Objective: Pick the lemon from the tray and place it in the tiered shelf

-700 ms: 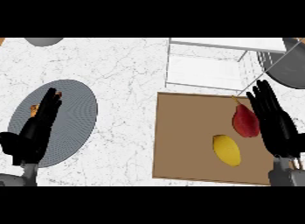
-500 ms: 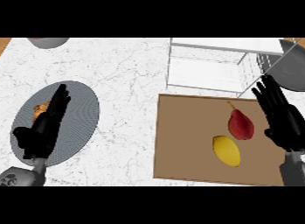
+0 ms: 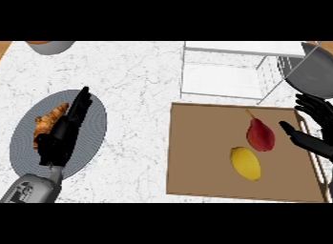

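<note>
The robot's right hand (image 3: 328, 134) shows at the view's right edge, fingers spread and nearly straight, thumb held out toward the left. It is open and has hold of nothing. It hangs over the right rim of the flat brown square tray (image 3: 201, 152).

The oval yellow lemon (image 3: 245, 163) lies on the tray near its middle, to the hand's lower left and apart from it, untouched. Just above the lemon lies a dark red pear (image 3: 260, 135), stem pointing up-left; the two fruits are close together, and whether they touch cannot be told. The thumb's tip is near the pear.

Beyond the tray's far edge stands the white wire tiered shelf (image 3: 222, 71), and a round grey dish (image 3: 317, 71) shows at the shelf's right side.

Across the white marble counter (image 3: 140, 86) the left hand (image 3: 62, 136) is also open and holding nothing — fingers straight, pointing away from the robot, over a round grey plate (image 3: 91, 128). A golden-brown pastry (image 3: 49, 123) lies on that plate, just left of the fingers. A grey bowl (image 3: 50, 46) sits at the far left edge.
</note>
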You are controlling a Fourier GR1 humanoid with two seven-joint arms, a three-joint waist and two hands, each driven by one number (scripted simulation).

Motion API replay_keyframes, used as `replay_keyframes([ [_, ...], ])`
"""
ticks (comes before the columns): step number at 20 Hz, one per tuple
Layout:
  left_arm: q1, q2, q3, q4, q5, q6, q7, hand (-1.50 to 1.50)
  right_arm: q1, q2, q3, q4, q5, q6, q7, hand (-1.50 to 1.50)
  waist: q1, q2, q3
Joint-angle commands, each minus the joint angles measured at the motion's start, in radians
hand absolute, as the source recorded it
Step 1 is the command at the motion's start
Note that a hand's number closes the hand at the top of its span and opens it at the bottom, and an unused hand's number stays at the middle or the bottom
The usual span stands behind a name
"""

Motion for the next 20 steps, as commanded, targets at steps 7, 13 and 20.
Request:
replay_keyframes([
  [7, -0.048, -0.081, -0.007, 0.044, -0.043, -0.019, 0.033, 0.0, -0.036, 0.012, -0.115, 0.2, -0.098, 0.151, -0.306, -1.5, 0.018, -0.01, 0.0],
  [13, -0.039, -0.055, 0.002, 0.042, -0.047, -0.039, 0.039, 0.0, 0.062, -0.141, 0.038, -0.033, 0.051, 0.249, -0.144, -1.5, 0.01, -0.016, -0.002],
  [20, -0.039, -0.091, 0.004, 0.05, -0.082, -0.024, 0.026, 0.0, 0.036, -0.251, 0.077, -0.323, 0.068, 0.279, 0.214, -1.5, 0.009, -0.015, -0.003],
])
